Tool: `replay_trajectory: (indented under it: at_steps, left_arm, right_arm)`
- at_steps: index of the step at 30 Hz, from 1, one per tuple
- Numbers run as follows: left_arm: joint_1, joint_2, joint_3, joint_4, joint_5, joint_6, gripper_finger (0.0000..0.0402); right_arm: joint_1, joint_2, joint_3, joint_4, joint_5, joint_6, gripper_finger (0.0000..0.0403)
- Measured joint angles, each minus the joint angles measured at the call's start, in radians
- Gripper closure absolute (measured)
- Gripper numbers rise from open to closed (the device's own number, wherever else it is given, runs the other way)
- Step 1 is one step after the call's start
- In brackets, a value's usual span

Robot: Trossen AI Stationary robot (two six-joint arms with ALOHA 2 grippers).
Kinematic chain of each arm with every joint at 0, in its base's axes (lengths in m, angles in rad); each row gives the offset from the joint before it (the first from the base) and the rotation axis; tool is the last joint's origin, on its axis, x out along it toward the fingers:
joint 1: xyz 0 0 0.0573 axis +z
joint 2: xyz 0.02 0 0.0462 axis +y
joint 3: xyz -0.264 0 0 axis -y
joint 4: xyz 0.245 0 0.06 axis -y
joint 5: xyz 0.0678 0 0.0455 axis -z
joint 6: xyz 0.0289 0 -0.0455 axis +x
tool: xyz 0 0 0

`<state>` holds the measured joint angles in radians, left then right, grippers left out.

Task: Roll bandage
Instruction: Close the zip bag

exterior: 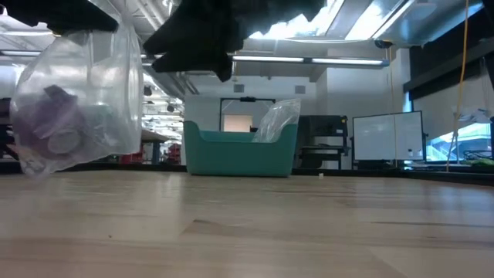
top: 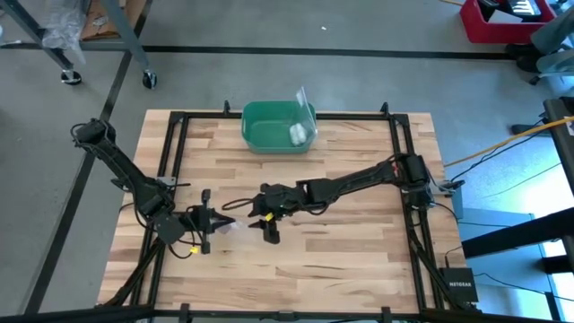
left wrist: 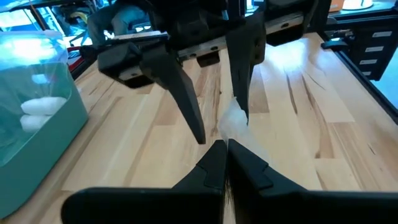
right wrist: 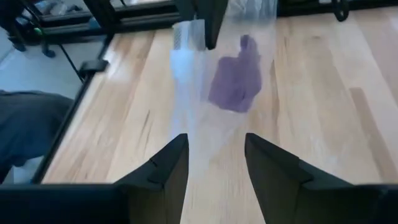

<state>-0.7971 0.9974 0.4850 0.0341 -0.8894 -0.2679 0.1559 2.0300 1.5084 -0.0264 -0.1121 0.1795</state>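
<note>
The purple soft fabric bandage (right wrist: pixel 236 82) sits inside a clear plastic bag (exterior: pixel 73 100) lifted off the wooden table (top: pixel 359 260). The left gripper (left wrist: pixel 225 155) pinches the bag's edge; the right gripper (right wrist: pixel 214 162) hangs spread beside it.

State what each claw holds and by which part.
The left claw pinches the clear plastic bag, with the purple bandage inside, by its top edge. The right claw is open, holding nothing.
</note>
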Motion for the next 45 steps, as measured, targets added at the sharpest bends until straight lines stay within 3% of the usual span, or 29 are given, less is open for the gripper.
replay_trajectory:
  at_steps: [3, 13, 26, 33, 36, 45]
  left_arm:
    - [0.0, 0.0, 0.0, 0.0, 0.0, -0.001, 0.0401]
    - [0.0, 0.0, 0.0, 0.001, 0.0, -0.002, 0.0401]
    - [0.0, 0.0, 0.0, 0.009, 0.0, -0.008, 0.0401]
    - [0.0, 0.0, 0.0, 0.008, -0.001, -0.009, 0.0401]
    - [0.0, 0.0, 0.0, 0.008, 0.0, -0.009, 0.0401]
    - [0.0, 0.0, 0.0, 0.007, 0.0, -0.021, 0.0401]
  right_arm:
    - [0.001, 0.0, 0.045, -0.067, 0.016, -0.003, 0.0242]
    - [0.024, -0.004, 0.109, -0.049, 0.042, 0.006, 0.0242]
    - [0.076, 0.04, 0.107, 0.02, 0.274, 0.033, 0.0242]
    - [0.087, 0.042, 0.107, 0.033, 0.304, 0.025, 0.0245]
    - [0.087, 0.043, 0.107, 0.032, 0.304, 0.022, 0.0267]
    - [0.087, 0.043, 0.107, 0.022, 0.293, -0.012, 0.0384]
